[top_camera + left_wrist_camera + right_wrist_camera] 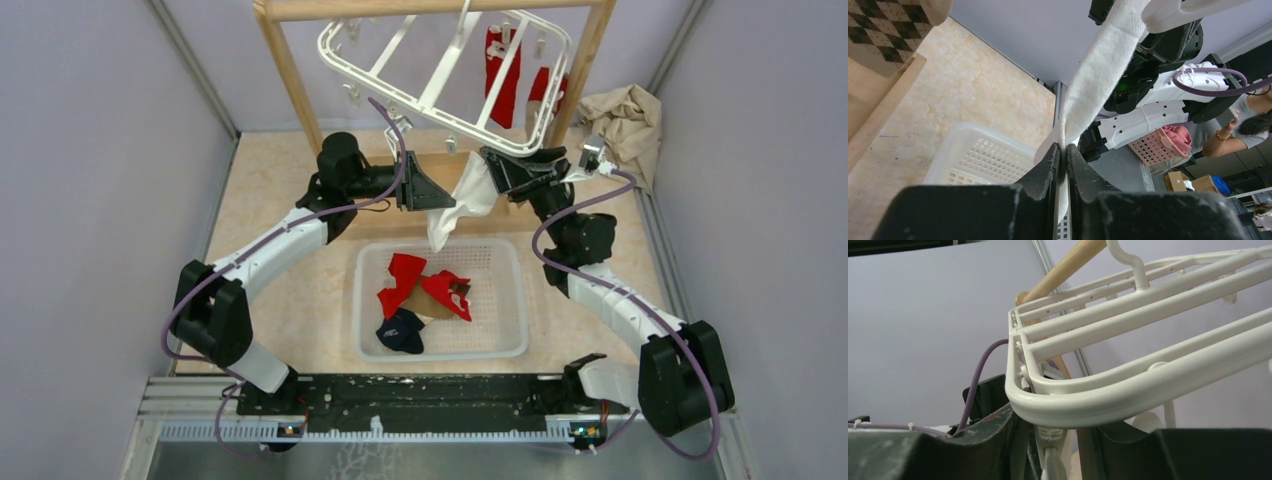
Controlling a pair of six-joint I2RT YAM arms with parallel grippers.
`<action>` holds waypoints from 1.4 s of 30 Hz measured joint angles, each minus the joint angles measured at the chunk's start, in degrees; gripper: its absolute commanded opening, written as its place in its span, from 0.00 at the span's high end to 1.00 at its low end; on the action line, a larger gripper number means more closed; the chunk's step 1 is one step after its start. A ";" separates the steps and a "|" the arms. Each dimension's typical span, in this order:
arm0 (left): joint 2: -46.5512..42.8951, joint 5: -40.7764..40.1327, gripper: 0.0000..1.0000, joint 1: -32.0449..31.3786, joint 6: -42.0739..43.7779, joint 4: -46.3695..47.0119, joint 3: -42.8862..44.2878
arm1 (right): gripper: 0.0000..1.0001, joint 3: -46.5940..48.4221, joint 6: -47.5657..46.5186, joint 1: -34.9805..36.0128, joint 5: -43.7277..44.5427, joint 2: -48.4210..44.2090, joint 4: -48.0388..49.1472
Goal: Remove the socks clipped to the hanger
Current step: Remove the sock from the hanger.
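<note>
Two red socks with white trim [503, 75] hang clipped at the far side of the white plastic rectangular hanger [440, 90], which sits tilted on the light wooden frame [290, 70]. Loose red and navy socks [420, 295] lie in the white perforated plastic basket [512, 262] below.

A long cream fabric sock [1103, 60] hangs from a small white clip [1048, 434] on the hanger's near rim, taut down to the left gripper [1064, 152]. Its jaws are pinched tight on the sock's middle. The right gripper [1050, 452] straddles that clip from beneath, a finger on either side. Cannot tell whether it is squeezing the clip or only bracketing it.

Risks, as judged:
- A left-arm pull before the clip opens would load the hanger, which could swing or lift its hook off the bar.
- The thin pinch on the fabric may slip.
- Off-centre right fingers could catch the rim instead of the clip.
- The freed sock might drop beyond the basket's far edge.
</note>
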 measured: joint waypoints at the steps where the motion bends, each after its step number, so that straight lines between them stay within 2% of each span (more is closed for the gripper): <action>1: 0.00 0.00 0.87 0.00 -0.02 0.07 0.00 | 0.75 0.00 0.04 0.04 0.00 0.00 0.09; 5: 0.00 0.07 0.87 0.00 -0.13 0.09 0.00 | 0.98 0.00 -0.02 0.28 0.28 0.28 0.55; 6: 0.00 0.11 0.87 0.00 -0.13 0.09 0.00 | 1.00 0.00 0.24 0.28 0.28 0.39 0.76; 21: -0.37 0.13 0.87 0.00 0.46 -1.40 -0.09 | 1.00 0.00 0.52 0.26 0.48 1.07 1.62; 42: -17.00 -3.58 0.86 -0.17 5.66 -13.27 -14.23 | 1.00 0.00 0.52 0.26 0.72 0.70 -0.55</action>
